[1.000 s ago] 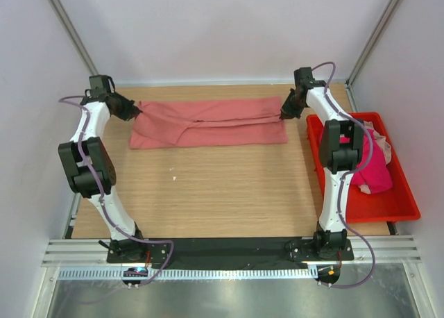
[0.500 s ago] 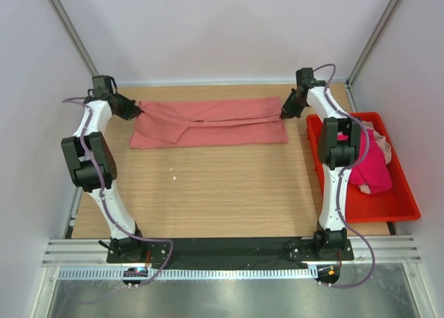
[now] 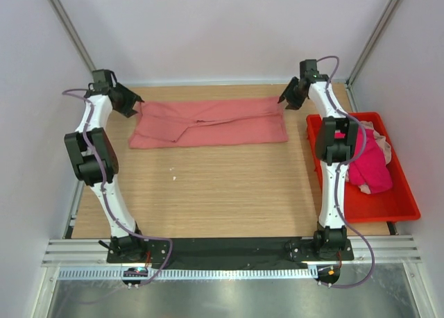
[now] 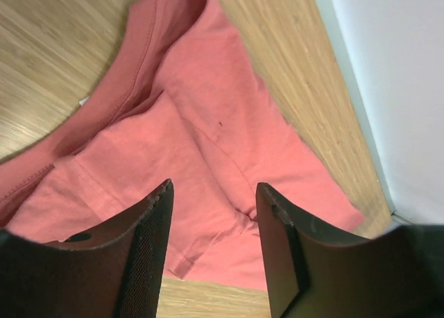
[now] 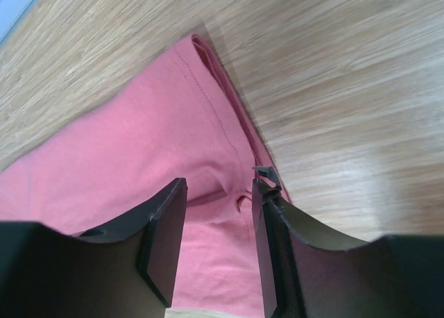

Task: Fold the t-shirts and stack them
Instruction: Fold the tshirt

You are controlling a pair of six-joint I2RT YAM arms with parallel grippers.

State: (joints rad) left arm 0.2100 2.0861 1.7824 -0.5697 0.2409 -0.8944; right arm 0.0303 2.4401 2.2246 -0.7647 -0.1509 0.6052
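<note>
Over the table point(image 3: 208, 193), left gripper point(image 4: 215, 189) and right gripper point(image 5: 219, 186) gape empty, the shirt point(image 3: 208, 123) just beneath them; best regrip both ends evenly.

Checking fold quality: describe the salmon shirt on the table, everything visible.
The salmon t-shirt is soft matte cloth with stitched hems, folded into a long strip lying flat across the far side of the wooden table. Layers overlap in diagonal creases left of centre. Left gripper and right gripper stand open at its far corners, gripping nothing.
</note>
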